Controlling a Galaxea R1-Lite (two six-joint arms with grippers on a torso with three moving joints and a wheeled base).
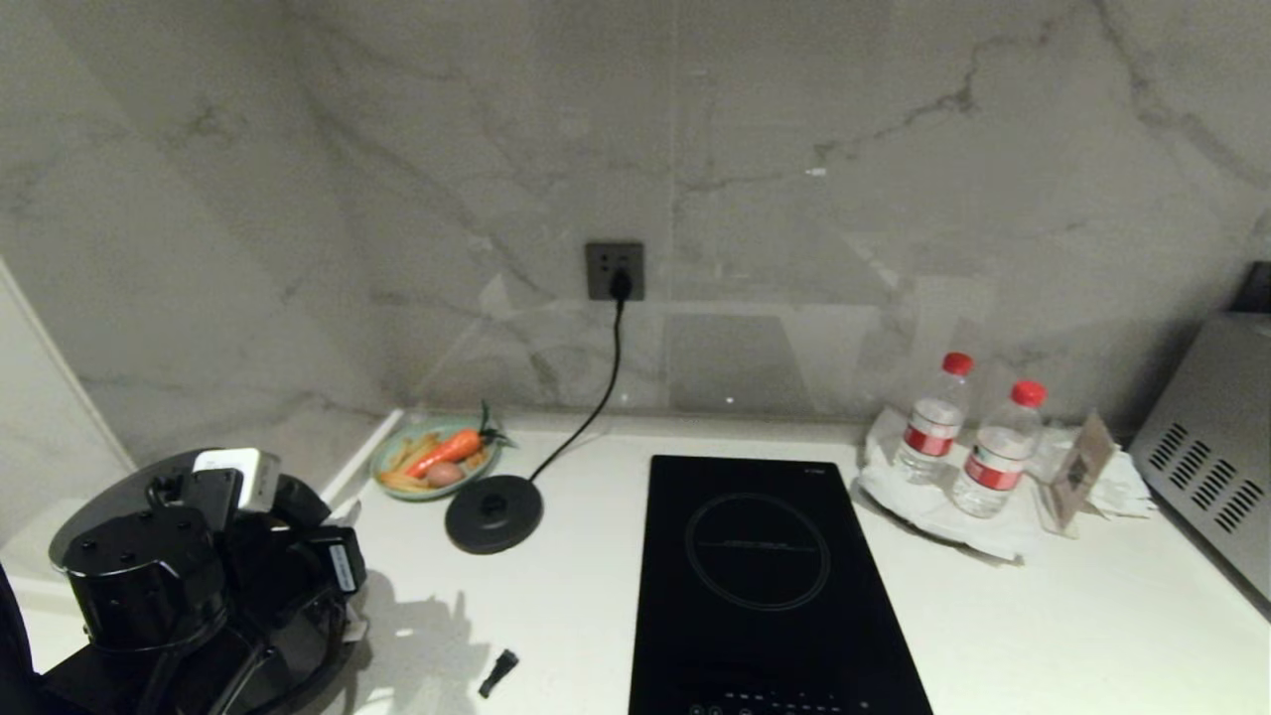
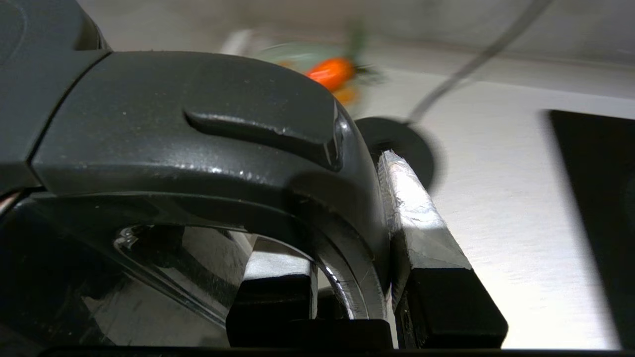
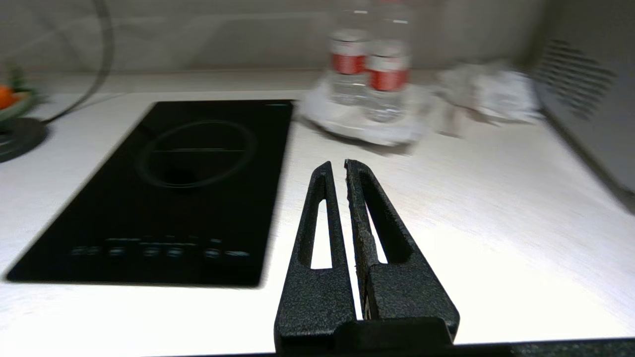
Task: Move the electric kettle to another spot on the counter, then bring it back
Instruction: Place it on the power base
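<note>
Here the left gripper [image 2: 349,277] is clamped on the loop handle of the glossy black electric kettle [image 2: 163,148].

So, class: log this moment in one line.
left gripper: shut on kettle handle | kettle: off base | right gripper: shut, idle

A grey marble-look wall [image 1: 794,149] with dark veins rises behind the counter [image 1: 1043,616], a vertical seam running down its middle. A dark socket plate [image 1: 615,270] sits low on that wall with a black plug and cord [image 1: 606,387] hanging from it. A second marbled wall [image 1: 149,248] closes the corner on the left. At the right edge stands a brushed-metal appliance [image 1: 1206,447] with rows of vent slots. A black glass induction hob [image 1: 770,586] is set into the white surface. Light falls from above, casting soft shadows.
</note>
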